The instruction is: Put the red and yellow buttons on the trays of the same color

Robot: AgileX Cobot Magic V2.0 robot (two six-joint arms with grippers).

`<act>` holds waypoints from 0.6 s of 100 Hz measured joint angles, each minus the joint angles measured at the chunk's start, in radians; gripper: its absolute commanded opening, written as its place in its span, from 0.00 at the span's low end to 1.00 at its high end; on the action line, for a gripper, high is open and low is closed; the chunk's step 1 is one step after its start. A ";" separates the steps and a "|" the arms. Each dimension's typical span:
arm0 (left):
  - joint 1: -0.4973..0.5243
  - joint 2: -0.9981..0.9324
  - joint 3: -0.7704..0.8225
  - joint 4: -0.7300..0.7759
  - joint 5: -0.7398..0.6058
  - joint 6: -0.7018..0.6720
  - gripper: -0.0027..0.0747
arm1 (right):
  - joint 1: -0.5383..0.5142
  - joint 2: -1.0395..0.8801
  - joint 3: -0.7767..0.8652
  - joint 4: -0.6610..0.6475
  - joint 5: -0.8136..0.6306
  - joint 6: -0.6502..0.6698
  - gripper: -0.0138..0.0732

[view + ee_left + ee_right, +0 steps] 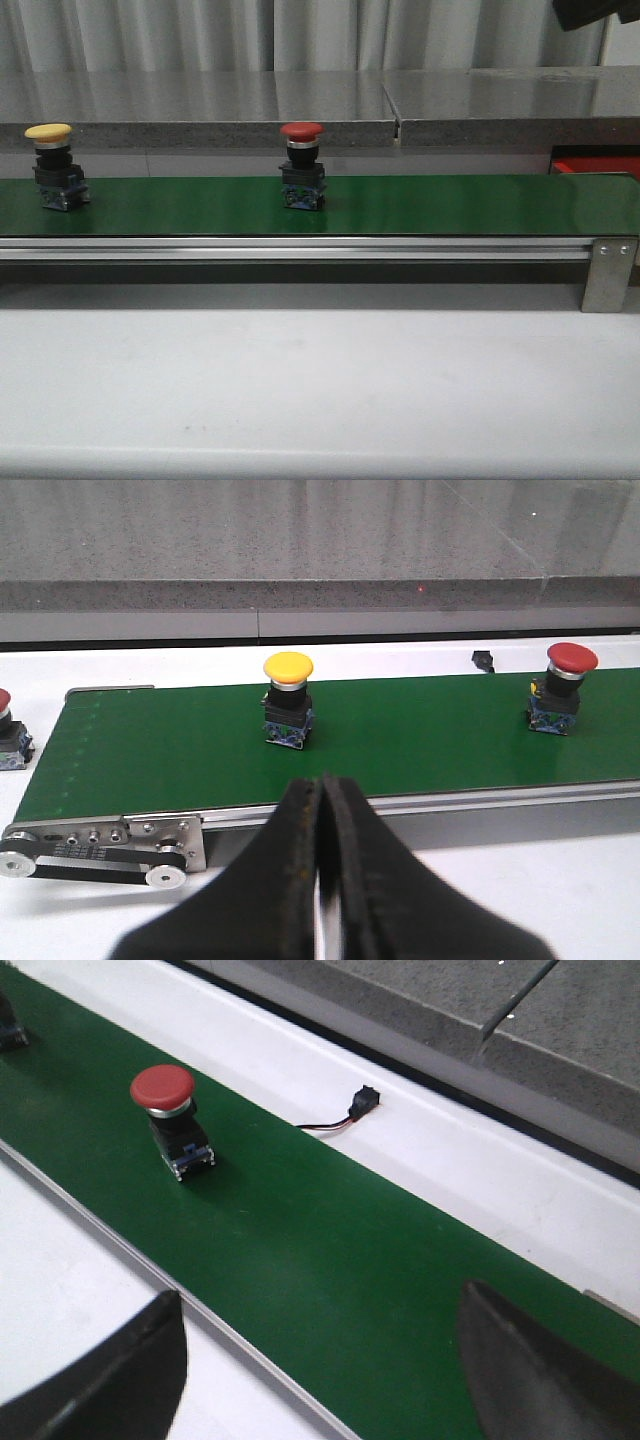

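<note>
One yellow mushroom-cap push button (56,165) and one red mushroom-cap push button (302,164) stand upright, well apart, on the long green belt (450,204). A second red-capped button (8,732) sits just off the belt's end. One bright red flat tray (595,166) peeks out behind the belt's right end. Left gripper (322,815) — fingers pressed together, empty; right gripper (320,1360) — spread wide, empty.

The left end effector (322,810) has its fingers pressed together; the right end effector (320,1360) is spread wide.

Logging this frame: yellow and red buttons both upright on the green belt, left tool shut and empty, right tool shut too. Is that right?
Not quite. The right tool is open: the right wrist view shows its fingers spread wide apart with the green belt between them. The rest holds: the yellow button and red button stand upright on the belt, and the left tool is shut and empty.
</note>
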 measured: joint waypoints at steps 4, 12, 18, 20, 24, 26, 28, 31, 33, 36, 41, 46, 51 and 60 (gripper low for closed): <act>0.000 0.000 0.000 0.000 0.000 0.000 0.01 | 0.003 0.045 -0.040 -0.020 0.019 0.000 0.80; 0.000 0.000 0.000 0.000 0.001 0.000 0.01 | 0.018 0.124 -0.113 -0.061 0.043 -0.004 0.80; 0.000 0.000 0.000 0.000 0.001 0.000 0.01 | 0.034 0.184 -0.157 -0.095 0.055 -0.019 0.79; 0.000 0.000 0.000 0.000 0.001 0.000 0.01 | 0.042 0.204 -0.173 -0.105 0.057 -0.024 0.79; 0.000 0.000 0.000 0.000 0.001 0.000 0.01 | 0.057 0.234 -0.200 -0.120 0.065 -0.037 0.78; 0.000 0.000 0.000 0.000 0.001 0.000 0.01 | 0.065 0.252 -0.214 -0.129 0.069 -0.042 0.78; 0.000 0.000 0.000 0.000 0.001 0.000 0.01 | 0.073 0.270 -0.222 -0.136 0.071 -0.049 0.78; 0.000 0.000 0.000 0.000 0.001 0.000 0.01 | 0.084 0.292 -0.242 -0.144 0.076 -0.056 0.78; 0.000 0.000 0.000 0.000 0.001 0.000 0.01 | 0.092 0.309 -0.254 -0.146 0.082 -0.065 0.78; 0.000 0.000 0.000 0.000 0.001 0.000 0.01 | 0.103 0.330 -0.268 -0.148 0.088 -0.075 0.78; 0.000 0.000 0.000 0.000 0.001 0.000 0.01 | 0.118 0.371 -0.293 -0.154 0.097 -0.090 0.78; 0.000 0.000 0.000 0.000 0.001 0.000 0.01 | 0.133 0.403 -0.317 -0.156 0.107 -0.102 0.78; 0.000 0.000 0.000 0.000 0.001 0.000 0.01 | 0.147 0.433 -0.340 -0.156 0.117 -0.112 0.78; 0.000 0.000 0.000 0.000 0.001 0.000 0.01 | 0.158 0.478 -0.377 -0.160 0.133 -0.120 0.78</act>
